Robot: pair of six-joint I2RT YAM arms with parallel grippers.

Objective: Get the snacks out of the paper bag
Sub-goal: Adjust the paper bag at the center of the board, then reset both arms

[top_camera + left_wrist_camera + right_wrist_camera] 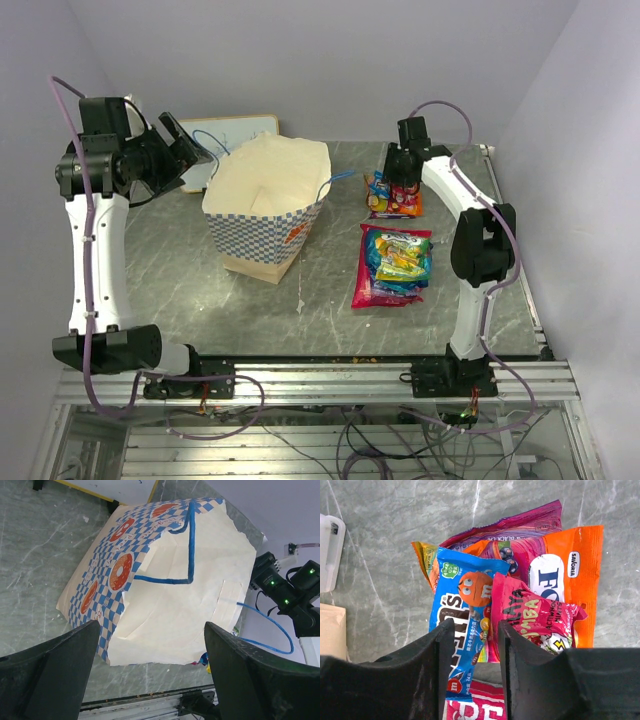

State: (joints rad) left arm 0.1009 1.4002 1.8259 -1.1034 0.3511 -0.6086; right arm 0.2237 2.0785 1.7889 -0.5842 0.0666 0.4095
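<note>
My right gripper [474, 630] is matt black plastic. The snacks [470, 605] are glossy, crinkled plastic; the paper bag [175, 615] is matt and creased.

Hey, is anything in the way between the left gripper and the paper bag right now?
Nothing visible is. The left gripper is open and faces the paper bag directly, with no object between them.

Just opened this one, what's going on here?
Two robot arms are emptying a paper bag of snacks. The right arm's fingers hang slightly apart over a pile of packets at the back right of the table, a blue packet right below them. A large pink-red packet lies in front of that pile. The left arm's fingers are wide open beside the bag, holding nothing. From above, no packet shows inside the bag.
</note>
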